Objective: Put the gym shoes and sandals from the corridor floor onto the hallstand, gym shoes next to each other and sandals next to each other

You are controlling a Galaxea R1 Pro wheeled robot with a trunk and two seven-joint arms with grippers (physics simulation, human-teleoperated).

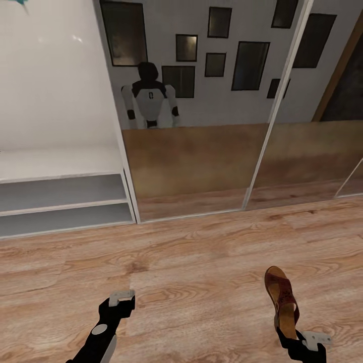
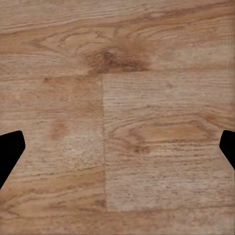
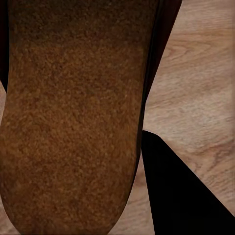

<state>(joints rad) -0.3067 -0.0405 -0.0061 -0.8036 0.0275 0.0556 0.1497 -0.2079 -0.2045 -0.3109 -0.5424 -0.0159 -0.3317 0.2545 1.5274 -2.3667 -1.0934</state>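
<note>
One dark brown sandal with a tan footbed sticks out forward from my right gripper, which is shut on its heel end. In the right wrist view the sandal fills most of the picture, with one black finger beside it. My left gripper hangs open over bare corridor floor; its fingertips sit wide apart over the planks with nothing between them. The pale-grey hallstand stands at the left against the wall, its bench top and two shelves bare. The gym shoes are out of view.
A mirrored sliding-door wardrobe runs along the far side, right of the hallstand, reflecting the robot and framed pictures. Wood-plank floor stretches between me and both units.
</note>
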